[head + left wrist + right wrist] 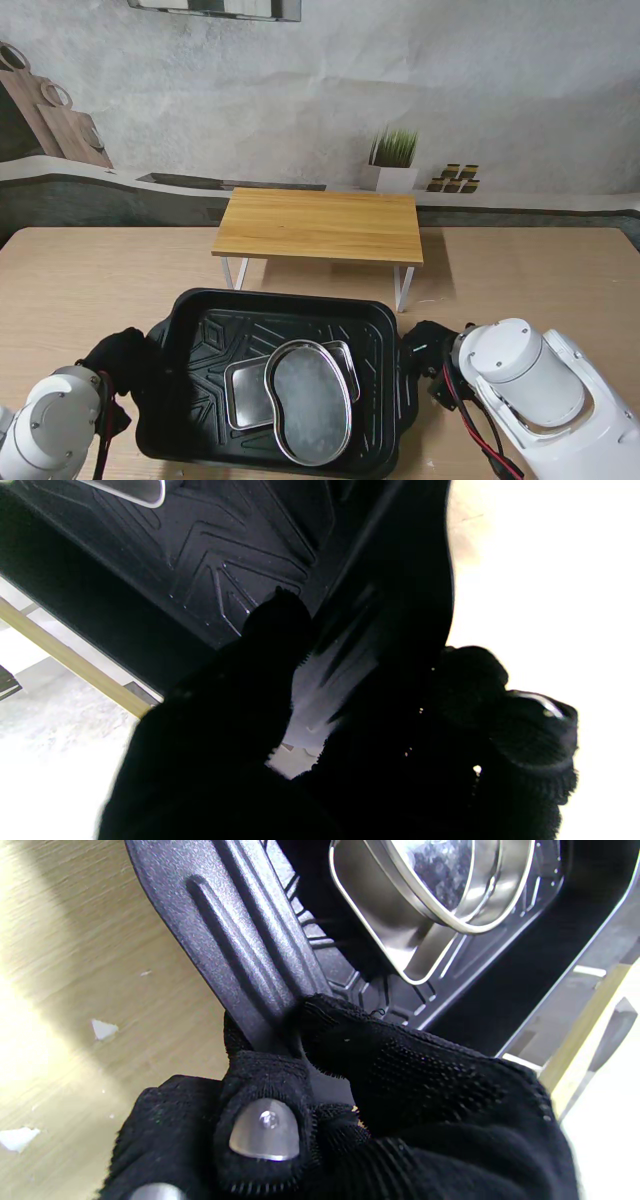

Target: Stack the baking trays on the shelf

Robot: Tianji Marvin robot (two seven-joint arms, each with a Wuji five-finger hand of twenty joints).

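A large black baking tray (205, 330) is held just above the table near me, in front of the small wooden shelf (320, 224). Inside it rest a rectangular steel tray (244, 392) and an oval steel tray (310, 403) on top. My left hand (118, 362), in a black glove, is shut on the black tray's left handle (390, 615). At the opposite side my right hand (432, 352) pinches the right handle (240, 955) between thumb and fingers (380, 1060). The steel trays (425, 895) show in the right wrist view.
The shelf stands on white legs (237, 272) just beyond the black tray. A potted plant (392, 160) and small dark blocks (454, 178) sit behind it by the wall. Scraps of white paper (104, 1029) lie on the table by my right hand.
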